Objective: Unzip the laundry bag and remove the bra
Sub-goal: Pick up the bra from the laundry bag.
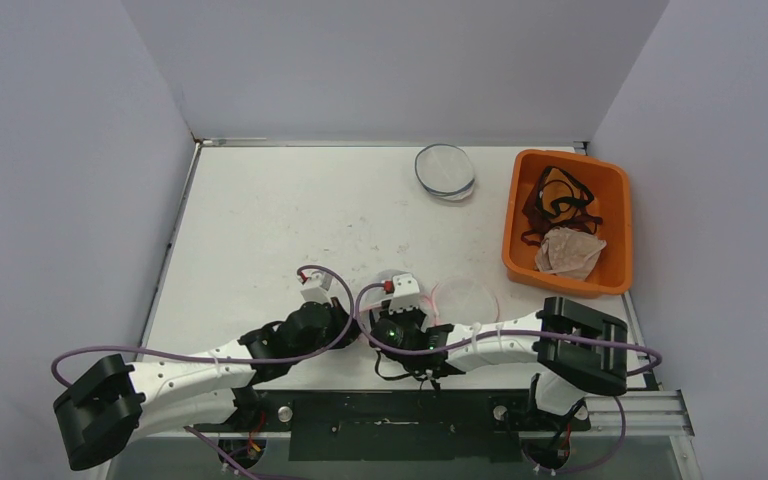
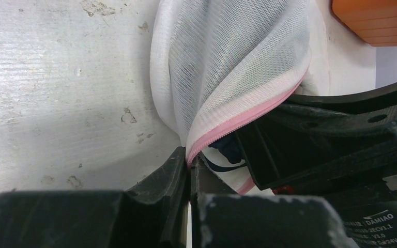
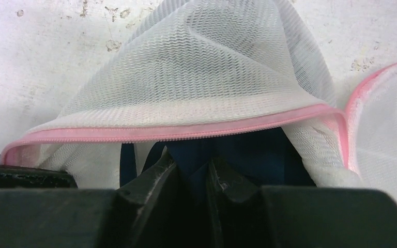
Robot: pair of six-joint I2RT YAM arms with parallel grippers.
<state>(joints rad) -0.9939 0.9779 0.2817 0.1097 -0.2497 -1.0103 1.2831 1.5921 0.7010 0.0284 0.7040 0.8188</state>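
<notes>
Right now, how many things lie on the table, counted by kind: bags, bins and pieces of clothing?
Mesh bags: 2 (far bag, pink-zip bag)
Orange bin: 1
Clothes: 3 (black piece and pale piece in the bin, dark blue piece inside the pink-zip bag)
Total: 6

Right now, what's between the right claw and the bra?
Nothing: the right wrist view shows the right gripper under the laundry bag's pink zipper edge, pinching the dark blue bra.
</notes>
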